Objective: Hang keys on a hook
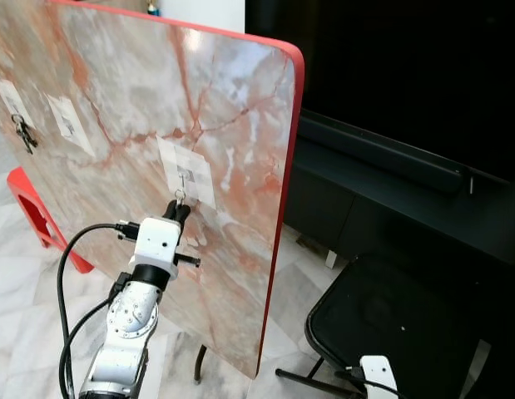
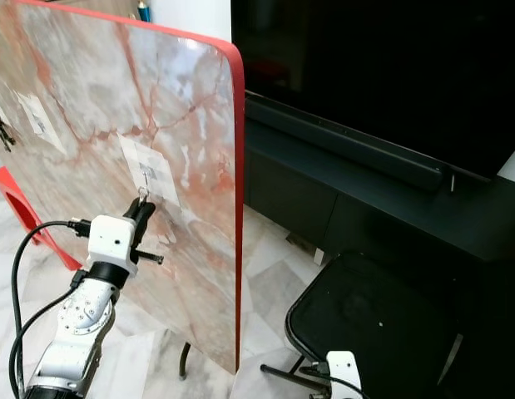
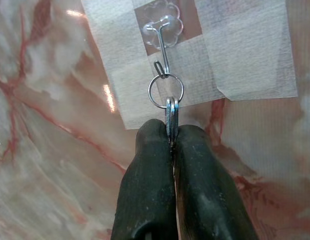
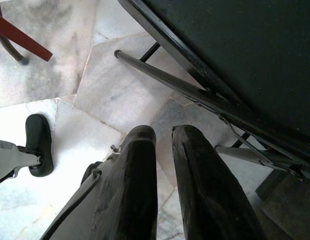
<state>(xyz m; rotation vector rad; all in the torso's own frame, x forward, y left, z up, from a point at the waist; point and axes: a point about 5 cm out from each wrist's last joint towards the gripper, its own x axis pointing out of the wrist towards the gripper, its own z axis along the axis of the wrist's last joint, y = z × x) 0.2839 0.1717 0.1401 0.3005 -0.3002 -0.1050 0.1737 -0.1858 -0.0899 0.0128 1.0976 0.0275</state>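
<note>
Black fingers (image 3: 160,165) of the left gripper (image 3: 171,142) sit right up against the lens, pressed tight together with the thin edge of a key (image 3: 172,117) pinched between their tips. Just above those tips the key ring (image 3: 166,91) has its top arc over the wire hook (image 3: 162,55), a clear flower-shaped stick-on taped onto the marble-patterned board (image 1: 141,91), so the ring looks threaded on, though I can't be sure it bears on the hook. Seen from the head, the silver left arm reaches up to that taped patch, which sits near the middle of the board, and another bunch of keys (image 1: 24,133) hangs well off toward the board's far left edge. Handling-wise, this is light, stiff metal, smooth and prone to slip or swing on its ring, so the flat of the key blade is the sensible place to hold, just as it is held now; the little hook looks thin and only stuck on, so a gentle release beats any tugging. Down beside the black chair (image 1: 407,332), well clear of the board, the right gripper (image 4: 162,132) hangs idle, its fingers nearly closed on nothing, pointing at the tiled floor (image 4: 54,60).
</note>
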